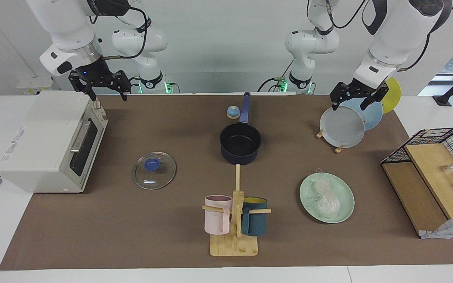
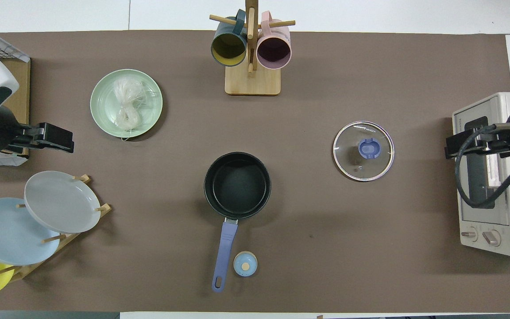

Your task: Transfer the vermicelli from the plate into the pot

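Note:
The vermicelli [image 1: 326, 199] is a whitish tangle lying on the pale mint-green plate [image 1: 345, 193], toward the left arm's end of the table; it also shows in the overhead view [image 2: 126, 105] on the plate [image 2: 103, 95]. The dark navy pot [image 1: 240, 144] stands empty mid-table, nearer to the robots than the plate, its blue handle [image 2: 224, 252] pointing toward the robots. My left gripper [image 1: 350, 104] is open and empty, raised over the plate rack area [image 2: 56, 142]. My right gripper [image 1: 108, 94] is open and empty, raised over the toaster oven.
A toaster oven [image 1: 49, 145] stands at the right arm's end. A glass lid [image 1: 154, 169] lies beside the pot. A mug tree [image 1: 234, 220] holds a pink and a teal mug. A rack holds a grey plate [image 1: 341, 126] and a light blue one. A wire basket [image 1: 442, 137] stands nearby.

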Controlling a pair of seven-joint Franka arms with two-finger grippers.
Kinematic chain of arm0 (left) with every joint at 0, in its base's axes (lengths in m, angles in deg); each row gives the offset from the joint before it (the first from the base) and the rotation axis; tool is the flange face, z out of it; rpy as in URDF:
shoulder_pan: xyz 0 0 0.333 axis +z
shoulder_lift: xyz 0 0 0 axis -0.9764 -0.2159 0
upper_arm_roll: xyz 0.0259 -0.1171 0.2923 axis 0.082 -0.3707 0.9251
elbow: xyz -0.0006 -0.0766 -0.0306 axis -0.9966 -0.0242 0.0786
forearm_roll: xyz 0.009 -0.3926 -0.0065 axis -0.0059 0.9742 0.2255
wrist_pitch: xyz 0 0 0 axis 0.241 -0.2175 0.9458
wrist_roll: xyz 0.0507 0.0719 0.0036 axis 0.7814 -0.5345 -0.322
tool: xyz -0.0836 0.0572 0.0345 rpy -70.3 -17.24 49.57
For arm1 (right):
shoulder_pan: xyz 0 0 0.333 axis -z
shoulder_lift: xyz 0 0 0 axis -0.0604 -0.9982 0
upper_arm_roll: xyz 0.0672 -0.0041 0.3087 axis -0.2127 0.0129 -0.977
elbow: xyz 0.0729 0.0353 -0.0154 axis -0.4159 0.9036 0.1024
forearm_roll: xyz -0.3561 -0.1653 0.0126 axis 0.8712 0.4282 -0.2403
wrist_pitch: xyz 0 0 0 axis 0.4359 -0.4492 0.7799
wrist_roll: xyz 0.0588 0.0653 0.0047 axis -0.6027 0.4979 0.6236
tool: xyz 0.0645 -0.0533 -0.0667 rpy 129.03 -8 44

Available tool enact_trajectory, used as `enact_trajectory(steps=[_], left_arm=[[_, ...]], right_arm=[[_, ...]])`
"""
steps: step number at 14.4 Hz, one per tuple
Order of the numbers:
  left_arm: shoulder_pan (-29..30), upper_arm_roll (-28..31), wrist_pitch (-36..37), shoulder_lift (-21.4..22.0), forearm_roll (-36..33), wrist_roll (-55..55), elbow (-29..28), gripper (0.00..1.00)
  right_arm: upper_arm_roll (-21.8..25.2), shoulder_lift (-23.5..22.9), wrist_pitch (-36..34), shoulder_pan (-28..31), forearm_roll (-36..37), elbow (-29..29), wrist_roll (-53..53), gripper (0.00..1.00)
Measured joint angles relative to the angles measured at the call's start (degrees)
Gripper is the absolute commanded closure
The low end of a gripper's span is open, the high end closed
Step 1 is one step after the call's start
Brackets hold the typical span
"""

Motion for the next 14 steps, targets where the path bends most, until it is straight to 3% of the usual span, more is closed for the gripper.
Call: enact_trajectory(steps=[9,11,14], left_arm=[[-0.01,-0.03,-2.65,-1.32,0.11,0.00,-0.03,0.00],[0.02,0.06,-5.15,-3.54,0.08,0.00,-0.12,0.00],[0.10,0.14,-13.42,-9.68,0.05,-0.42,-0.31,0.00]], right_arm=[[-0.22,-0.54,3.20,-0.23,0.00,0.35,0.00,0.00],[-0.35,-2.13,6.69,-1.68,0.00,1.25,0.00,0.00],[-0.43,-8.12,15.46,-3.74,-0.01,3.01,0.00,0.00]])
